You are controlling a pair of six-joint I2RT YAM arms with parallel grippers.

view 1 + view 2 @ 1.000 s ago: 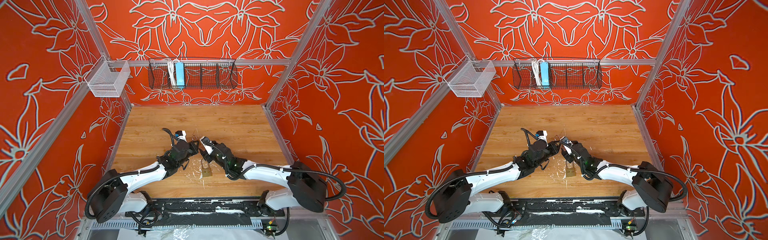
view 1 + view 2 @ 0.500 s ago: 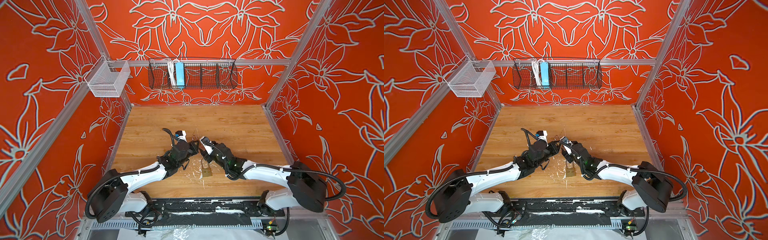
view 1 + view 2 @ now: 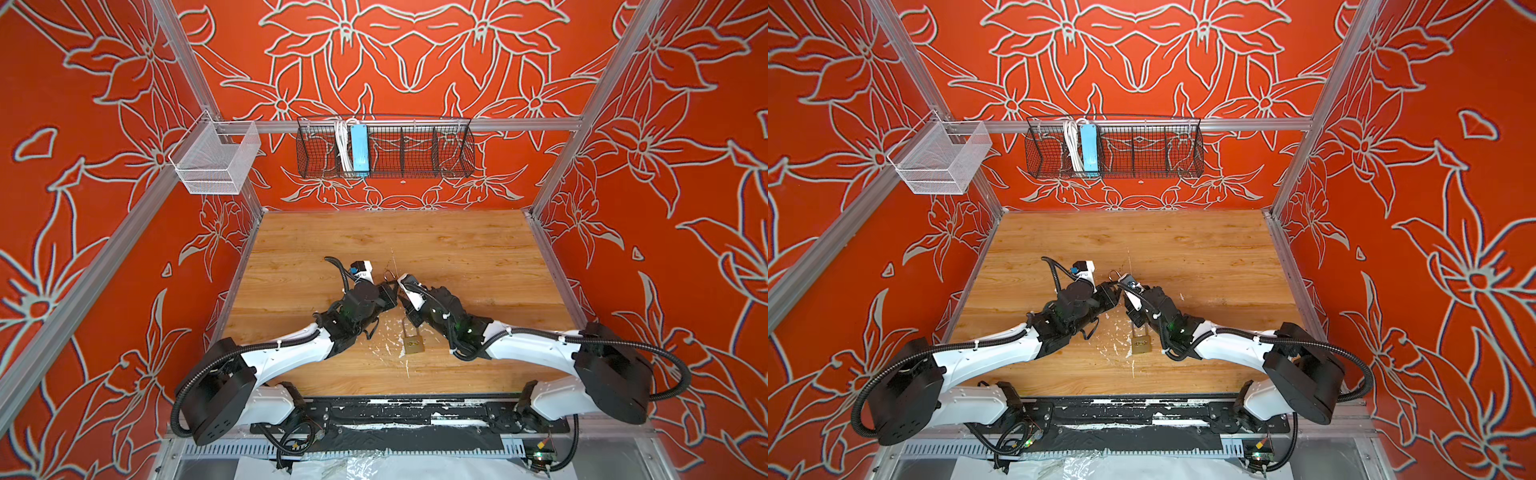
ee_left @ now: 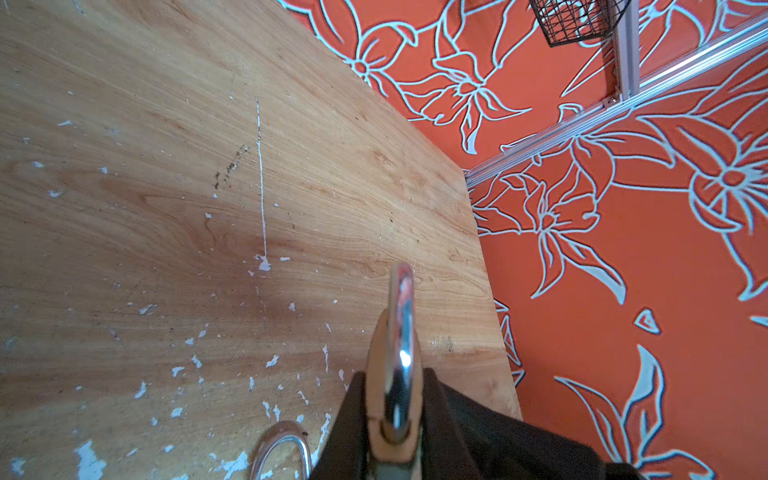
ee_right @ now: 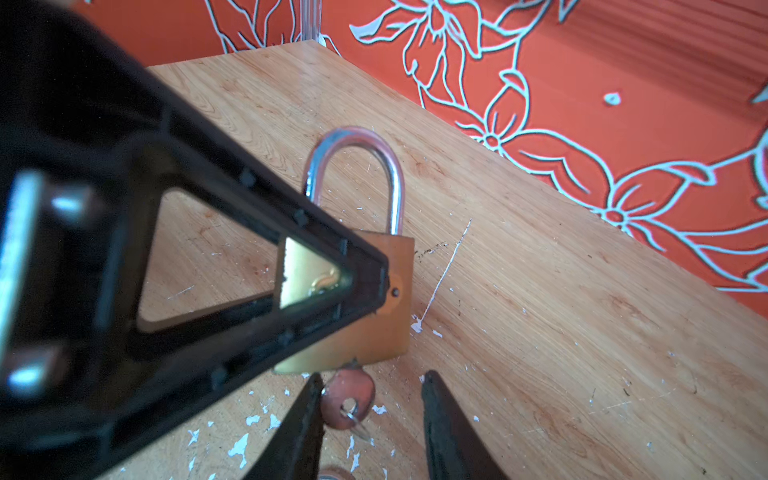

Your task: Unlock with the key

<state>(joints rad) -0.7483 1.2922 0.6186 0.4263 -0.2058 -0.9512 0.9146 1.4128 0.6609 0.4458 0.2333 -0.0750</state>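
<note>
My left gripper (image 4: 394, 399) is shut on a brass padlock (image 4: 376, 374) and holds it above the table, its steel shackle (image 4: 401, 316) pointing away from the wrist. In the right wrist view the same padlock (image 5: 374, 324) shows behind a black left finger (image 5: 249, 291), and a key (image 5: 347, 399) with a round reddish head sticks out of its underside. My right gripper (image 5: 372, 378) is open around that key head; one finger touches it and the other stands clear. In both top views the two grippers (image 3: 390, 291) (image 3: 406, 291) meet at mid-table.
A second brass padlock (image 3: 412, 343) (image 3: 1142, 344) lies flat on the wooden table (image 3: 457, 257) just in front of the grippers. A black wire basket (image 3: 384, 147) and a white mesh basket (image 3: 214, 160) hang on the walls. Red patterned walls close in three sides.
The right gripper's jaws have narrowed around the key head. Both arms have stayed almost in place, and the left gripper keeps its hold on the padlock.
</note>
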